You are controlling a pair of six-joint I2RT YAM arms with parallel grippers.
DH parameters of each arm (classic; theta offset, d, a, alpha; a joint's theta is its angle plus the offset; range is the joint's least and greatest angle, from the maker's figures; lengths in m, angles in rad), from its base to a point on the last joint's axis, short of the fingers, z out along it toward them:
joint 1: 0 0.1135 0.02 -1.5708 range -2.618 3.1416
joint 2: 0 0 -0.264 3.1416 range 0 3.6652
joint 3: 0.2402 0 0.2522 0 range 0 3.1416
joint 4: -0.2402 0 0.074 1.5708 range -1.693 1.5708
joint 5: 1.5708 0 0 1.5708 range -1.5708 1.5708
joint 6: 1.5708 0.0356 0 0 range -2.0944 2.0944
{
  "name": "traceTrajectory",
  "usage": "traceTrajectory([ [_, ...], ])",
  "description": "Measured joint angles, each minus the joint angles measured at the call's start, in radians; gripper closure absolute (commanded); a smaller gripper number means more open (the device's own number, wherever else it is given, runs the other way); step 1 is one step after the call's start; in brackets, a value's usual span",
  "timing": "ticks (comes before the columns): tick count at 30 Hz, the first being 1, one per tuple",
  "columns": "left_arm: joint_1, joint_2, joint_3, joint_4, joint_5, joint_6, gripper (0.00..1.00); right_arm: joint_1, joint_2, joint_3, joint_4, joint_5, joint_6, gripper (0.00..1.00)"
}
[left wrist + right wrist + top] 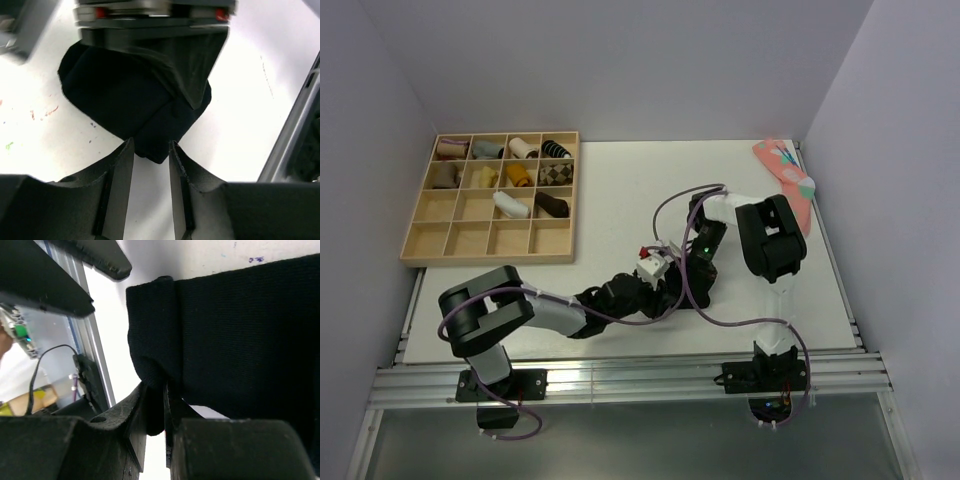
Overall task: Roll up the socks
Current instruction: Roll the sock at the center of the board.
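A black sock (125, 100) lies folded into a thick bundle on the white table. In the left wrist view its lower corner sits between my left gripper's (151, 150) narrowly spaced fingertips, which are opening. My right gripper's dark finger (192, 65) lies on the bundle from the far side. In the right wrist view the right gripper (155, 402) is shut on a fold of the sock's (240, 330) edge. In the top view both grippers, left (652, 290) and right (686, 278), meet at table centre and hide most of the sock.
A wooden compartment tray (420, 236) with several rolled socks stands at the back left. A coral-pink spotted sock (786, 176) lies at the back right corner. The right arm's cable (720, 322) loops over the table near the front rail (620, 380).
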Motion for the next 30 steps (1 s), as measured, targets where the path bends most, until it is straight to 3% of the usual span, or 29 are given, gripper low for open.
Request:
traceTrajectory([
  [10, -0.043, 0.116, 0.024, 0.068, -0.025, 0.211, 0.51, -0.004, 0.069, 0.049, -0.048, 0.001, 0.05, 0.82],
  [30, -0.082, 0.217, 0.156, 0.092, -0.018, 0.345, 0.51, -0.004, 0.085, 0.06, -0.056, 0.005, 0.084, 0.82],
])
